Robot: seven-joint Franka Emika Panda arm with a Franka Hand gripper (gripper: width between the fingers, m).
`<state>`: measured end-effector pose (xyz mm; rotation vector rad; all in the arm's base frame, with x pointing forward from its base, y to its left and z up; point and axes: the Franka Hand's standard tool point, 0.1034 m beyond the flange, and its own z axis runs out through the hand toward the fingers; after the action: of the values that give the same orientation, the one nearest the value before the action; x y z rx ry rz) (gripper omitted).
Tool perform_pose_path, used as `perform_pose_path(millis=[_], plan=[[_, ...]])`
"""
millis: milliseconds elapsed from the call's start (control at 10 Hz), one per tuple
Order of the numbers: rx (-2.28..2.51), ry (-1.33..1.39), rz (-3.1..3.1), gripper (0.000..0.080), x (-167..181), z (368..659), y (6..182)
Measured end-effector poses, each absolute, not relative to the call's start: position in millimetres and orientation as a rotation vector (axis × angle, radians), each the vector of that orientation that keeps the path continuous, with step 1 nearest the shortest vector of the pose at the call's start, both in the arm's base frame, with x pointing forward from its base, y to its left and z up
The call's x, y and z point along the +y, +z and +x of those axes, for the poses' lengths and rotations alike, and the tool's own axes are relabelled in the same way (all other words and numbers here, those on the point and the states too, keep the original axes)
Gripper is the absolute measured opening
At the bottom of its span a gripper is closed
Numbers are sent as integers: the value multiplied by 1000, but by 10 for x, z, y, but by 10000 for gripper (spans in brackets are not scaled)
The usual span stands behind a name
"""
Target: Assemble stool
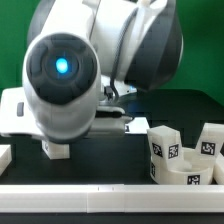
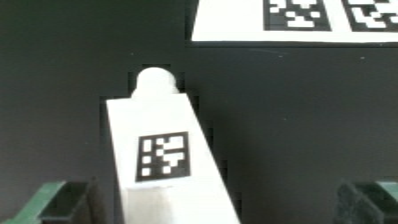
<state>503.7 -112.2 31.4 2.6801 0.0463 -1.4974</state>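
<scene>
Lining up on a stool leg, looks like the pickup step

Going from the exterior view's left: the arm's two-finger gripper (image 2: pixel 214 203) is hovering with its jaws wide apart and empty. The small white blocky plastic leg (image 2: pixel 164 150) is lying on the black table (image 1: pixel 100 166) between them, off-centre. The white plastic ring-like seat (image 1: pixel 185 168) is sitting well apart on the right. I'm guessing the next move is centring, dropping and closing.

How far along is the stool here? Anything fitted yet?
Done: two legs are visibly fitted in the seat. Tagged white parts sit grouped at the exterior view's right. In hand: the open gripper straddles a leg lying on the table, not clamped. Left: grasping that leg and, it seems, joining it to the seat.
</scene>
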Motion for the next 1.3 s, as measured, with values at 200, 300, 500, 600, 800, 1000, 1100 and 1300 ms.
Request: perform_pose_path(millis=[200,300,500,600,800,1000,1100,1300], plan=[[43,-1488,2682,649,-1135,5050,302],[43,-1490,2683,649,-1144,5047,302],[91,-1525,2718,649,-1234,4996,274],[103,-1517,2731,649,-1237,4980,214],[100,-1494,2736,649,-1227,4931,100],[105,-1486,2738,649,-1210,4937,76],[95,-1482,2735,649,-1208,4937,69],[86,-1482,2732,539,-1209,4933,66]])
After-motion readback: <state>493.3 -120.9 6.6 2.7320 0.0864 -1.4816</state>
